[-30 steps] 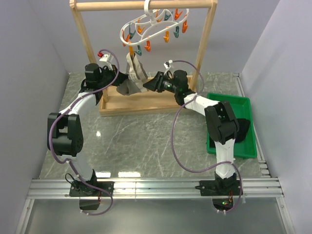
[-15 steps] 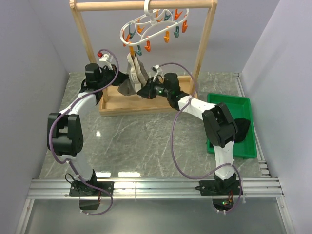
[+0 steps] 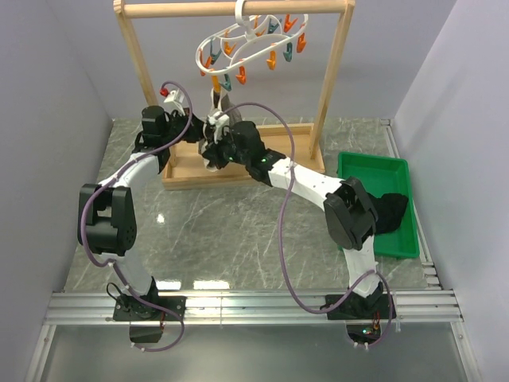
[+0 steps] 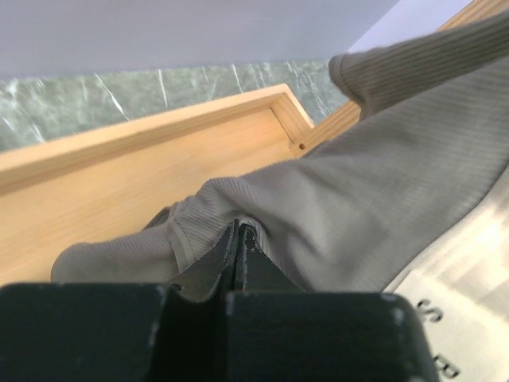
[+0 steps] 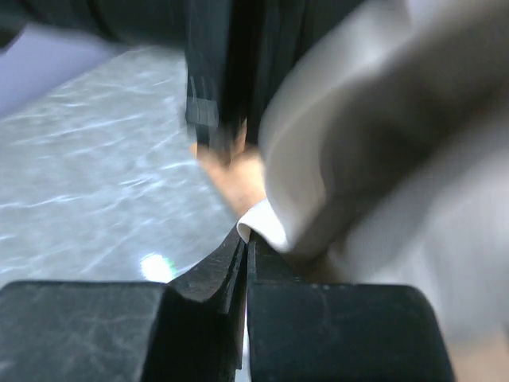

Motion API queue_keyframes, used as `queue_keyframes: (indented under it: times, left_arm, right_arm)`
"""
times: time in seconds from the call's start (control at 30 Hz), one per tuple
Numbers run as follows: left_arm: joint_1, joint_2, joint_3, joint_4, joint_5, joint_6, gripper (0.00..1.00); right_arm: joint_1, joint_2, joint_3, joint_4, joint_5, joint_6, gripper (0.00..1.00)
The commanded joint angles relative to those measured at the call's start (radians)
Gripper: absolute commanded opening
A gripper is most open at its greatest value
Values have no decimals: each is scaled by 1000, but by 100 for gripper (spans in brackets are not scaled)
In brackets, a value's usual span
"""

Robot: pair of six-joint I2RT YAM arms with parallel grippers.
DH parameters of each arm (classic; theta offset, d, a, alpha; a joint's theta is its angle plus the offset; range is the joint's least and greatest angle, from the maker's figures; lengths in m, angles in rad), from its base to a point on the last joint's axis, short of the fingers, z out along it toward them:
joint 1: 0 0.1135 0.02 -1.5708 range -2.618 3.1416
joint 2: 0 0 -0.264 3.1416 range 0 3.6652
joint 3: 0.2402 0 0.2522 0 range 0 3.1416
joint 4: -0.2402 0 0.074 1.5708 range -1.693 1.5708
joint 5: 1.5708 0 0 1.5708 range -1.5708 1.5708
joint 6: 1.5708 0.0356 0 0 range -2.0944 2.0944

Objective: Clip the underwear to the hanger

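**A:** What sits nearest?

**B:** Low in the overhead frame, both arms reach up across the grey marble worktop (image 3: 231, 231). At right, a green plastic tray (image 3: 370, 171) holds a dark cloth (image 3: 395, 211).

**A:** And the jaws?

**B:** The left jaws are closed on a fold of the taupe ribbed fabric underwear (image 4: 374, 175), which is plain in the left wrist view. The right jaws are closed too and seem to nip its pale waistband edge (image 5: 266, 224), though that view is blurred.

**A:** So where is the garment?

**B:** It is held up between the two arms, left of centre. It hangs over the base of the tall wooden rack (image 3: 334, 79) and below the white plastic looped hanger (image 3: 250, 40), whose orange and teal pegs (image 3: 273, 58) dangle at top centre.

**A:** Which step is this?

**B:** I judge it is presenting the garment, with one corner already clipped. Next the other side must rise to a peg and that peg must be squeezed open, which is awkward with both jaws occupied.
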Motion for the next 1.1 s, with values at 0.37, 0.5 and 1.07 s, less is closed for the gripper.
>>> queue_keyframes:
  times: [0.37, 0.5, 1.07]
  left_arm:
    - [-4, -49, -8, 39, 87, -75, 0]
    - [-3, -54, -10, 41, 81, -78, 25]
    - [30, -146, -14, -4, 47, 3, 48]
  right_arm:
    - [-15, 90, 222, -159, 230, -217, 0]
    - [-15, 44, 151, -147, 221, -206, 10]
    - [-17, -92, 47, -104, 225, -185, 46]
